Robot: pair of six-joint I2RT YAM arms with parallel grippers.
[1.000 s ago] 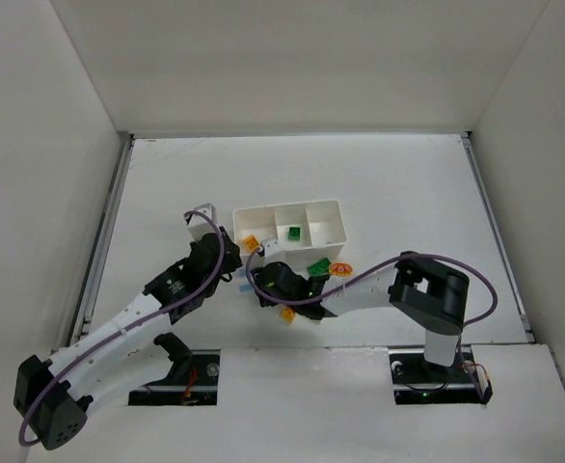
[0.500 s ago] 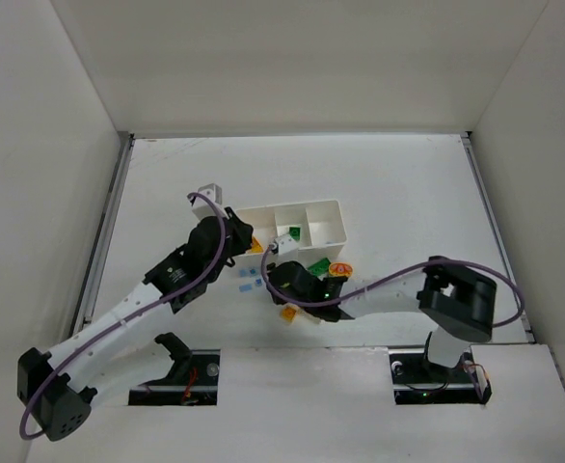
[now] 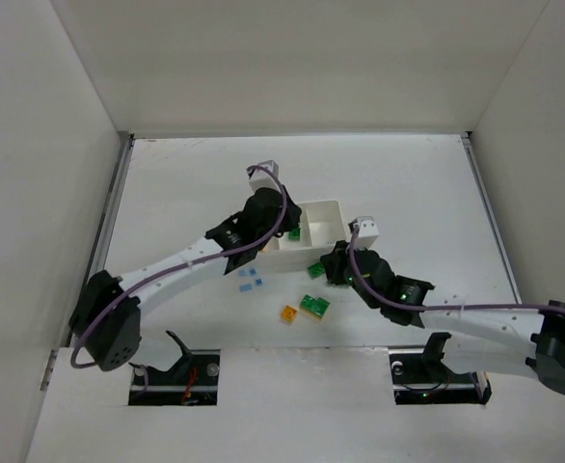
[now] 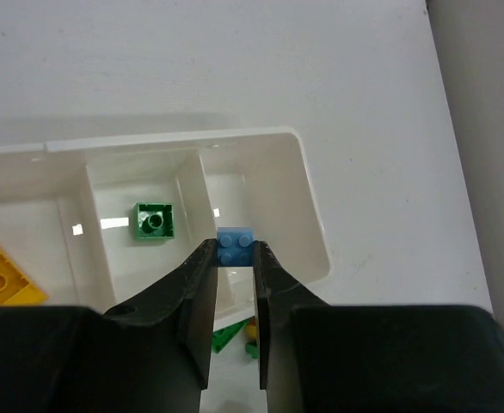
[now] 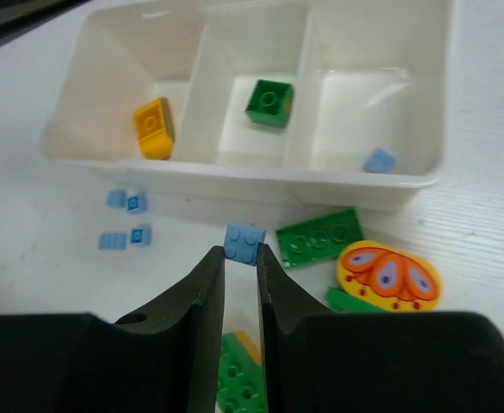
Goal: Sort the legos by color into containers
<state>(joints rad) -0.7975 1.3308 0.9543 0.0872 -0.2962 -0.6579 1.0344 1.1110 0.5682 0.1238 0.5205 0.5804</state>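
Setting was a robotics lab test cell: a bare white counter (image 3: pixel 408 174) boxed by plain white panels (image 3: pixel 292 58), left arm (image 3: pixel 167 280) and right arm (image 3: pixel 475 318) bolted at its near edge.

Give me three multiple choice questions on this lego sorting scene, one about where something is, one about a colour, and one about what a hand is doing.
1. Where in the tray does the green brick lie?
A) the middle compartment
B) an end compartment
C) on top of a dividing wall

2. What colour is the held brick in the left hand?
A) green
B) yellow-orange
C) light blue

3. What state is the right hand in?
A) open and empty
B) shut on a light blue brick
C) shut on a green plate

Answers:
1 A, the right wrist view shows it in the centre compartment.
2 C, the left wrist view shows blue studs between the fingertips.
3 B, its fingertips pinch that brick in front of the tray.
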